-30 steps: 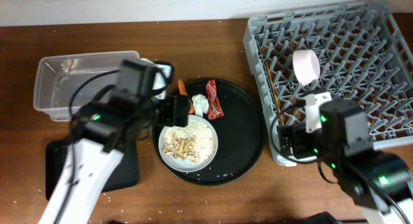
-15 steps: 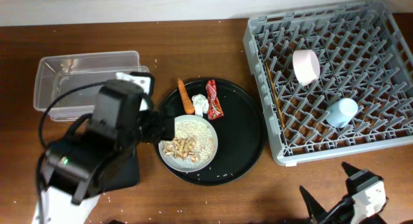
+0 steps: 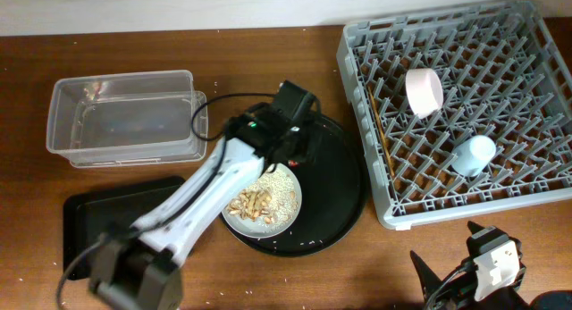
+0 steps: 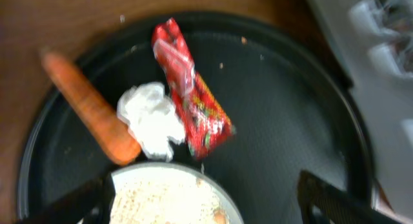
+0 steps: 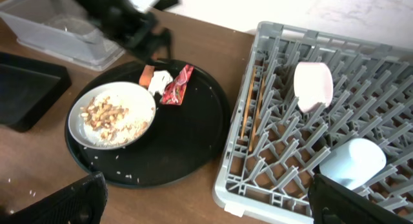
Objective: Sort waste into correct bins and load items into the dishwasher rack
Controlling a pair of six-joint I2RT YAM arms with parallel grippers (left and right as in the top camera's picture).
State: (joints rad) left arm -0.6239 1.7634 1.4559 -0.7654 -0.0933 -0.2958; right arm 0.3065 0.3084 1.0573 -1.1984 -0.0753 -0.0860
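My left gripper (image 4: pixel 206 208) (image 3: pixel 284 154) is open and empty, well above the round black tray, its jaws just past the far rim of the pale plate (image 4: pixel 171 198) of rice and scraps. Just beyond it lie the red wrapper (image 4: pixel 190 101), white tissue (image 4: pixel 151 121) and carrot piece (image 4: pixel 90 108). My right gripper (image 5: pixel 213 204) (image 3: pixel 442 240) is open and empty at the table's front right. The grey rack (image 3: pixel 500 42) holds the white-pink bowl (image 3: pixel 424 89), the light-blue cup (image 3: pixel 472 155) and the chopsticks (image 3: pixel 380 131).
The clear tub (image 3: pixel 121 118) stands at the back left, with the shallow black rectangular tray (image 3: pixel 85 225) in front of it. My left arm crosses that tray's right end. The round black tray (image 3: pixel 344 185) sits between the bins and the rack.
My left arm has swung right, from beside the tub to over the round tray. My right arm has drawn back from the rack to the front edge, and the cup now shows in the rack.
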